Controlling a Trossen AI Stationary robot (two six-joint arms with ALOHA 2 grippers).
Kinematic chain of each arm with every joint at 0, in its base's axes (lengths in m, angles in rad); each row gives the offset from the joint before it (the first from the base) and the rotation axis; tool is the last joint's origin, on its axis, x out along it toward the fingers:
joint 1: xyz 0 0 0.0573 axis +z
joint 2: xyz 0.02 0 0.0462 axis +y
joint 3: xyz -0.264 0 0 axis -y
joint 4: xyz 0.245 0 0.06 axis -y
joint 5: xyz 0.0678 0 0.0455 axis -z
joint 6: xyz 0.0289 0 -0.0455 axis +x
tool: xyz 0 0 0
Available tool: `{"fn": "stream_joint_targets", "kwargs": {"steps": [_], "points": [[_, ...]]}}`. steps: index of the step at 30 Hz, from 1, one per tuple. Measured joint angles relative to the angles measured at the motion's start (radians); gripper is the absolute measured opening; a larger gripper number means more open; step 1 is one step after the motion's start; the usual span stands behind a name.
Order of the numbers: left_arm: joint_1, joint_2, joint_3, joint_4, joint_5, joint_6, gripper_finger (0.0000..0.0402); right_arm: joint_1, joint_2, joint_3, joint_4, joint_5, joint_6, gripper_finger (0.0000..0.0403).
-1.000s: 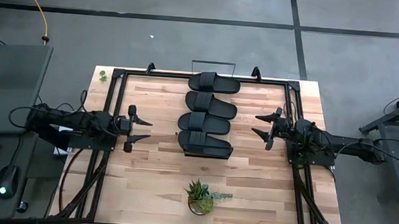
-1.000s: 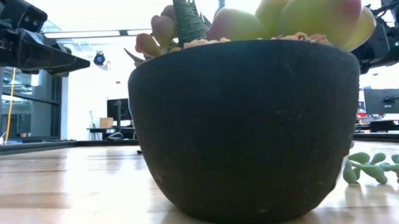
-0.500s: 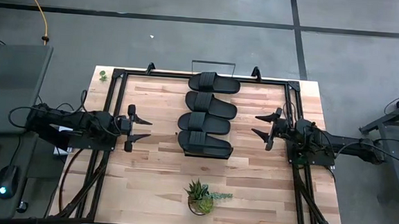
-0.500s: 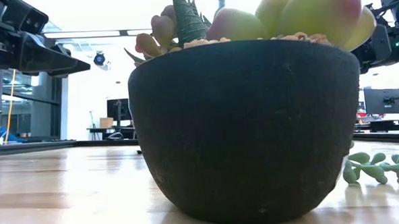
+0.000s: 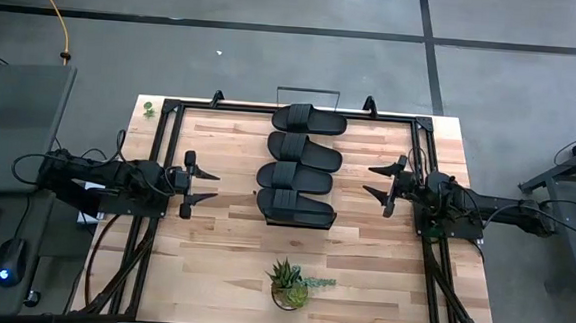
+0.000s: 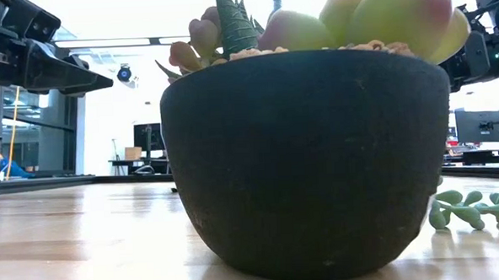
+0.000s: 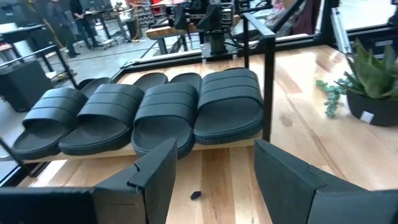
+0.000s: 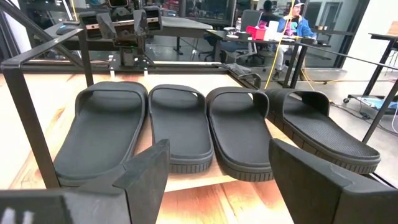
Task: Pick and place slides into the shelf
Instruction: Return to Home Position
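Four black slides (image 5: 306, 150) lie side by side on the shelf (image 7: 217, 147), a pale board whose front edge shows beneath their soles in the left wrist view. From above, the row runs from the 12 o'clock edge of the counter (image 5: 217, 252) down to its centre. Each sole lies crosswise and sits close against the next. The strapped ends point toward 9 o'clock and the heels toward 3 o'clock. A thin black post of the shelf's wire frame (image 7: 267, 87) stands at the end of the row nearest the counter's middle.

The left fingers (image 7: 155, 180) sit at 9 o'clock of the counter, aimed at the slides but well apart from them. They are about half open and grasp nothing. The right fingers (image 8: 311, 180) sit opposite at 3 o'clock, also facing the row from a distance. They too are released, with only bare wood between them.

A potted succulent (image 5: 288, 282) stands at 6 o'clock, clear of the shelf. In the low view its dark pot (image 6: 309, 154) fills most of the picture, with a trailing green sprig (image 6: 472, 210) lying on the wood beside it. A small dark speck (image 7: 195, 195) lies on the counter between the left fingers and the shelf. Beyond the counter, a person (image 8: 295, 15) sits at a desk in the room.
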Motion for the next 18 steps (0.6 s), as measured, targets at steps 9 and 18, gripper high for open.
{"fn": "stream_joint_targets", "kwargs": {"steps": [9, 18], "points": [[0.0, -0.001, -0.011, 0.081, 0.19, 0.084, 0.0198, 0.0, 0.0, 0.0, 0.0, 0.0, -0.006, 0.0264], [0.001, -0.001, -0.065, 0.191, 0.204, 0.091, 0.0198, 0.0, 0.0, 0.0, 0.0, 0.0, -0.017, 0.0264]]}}
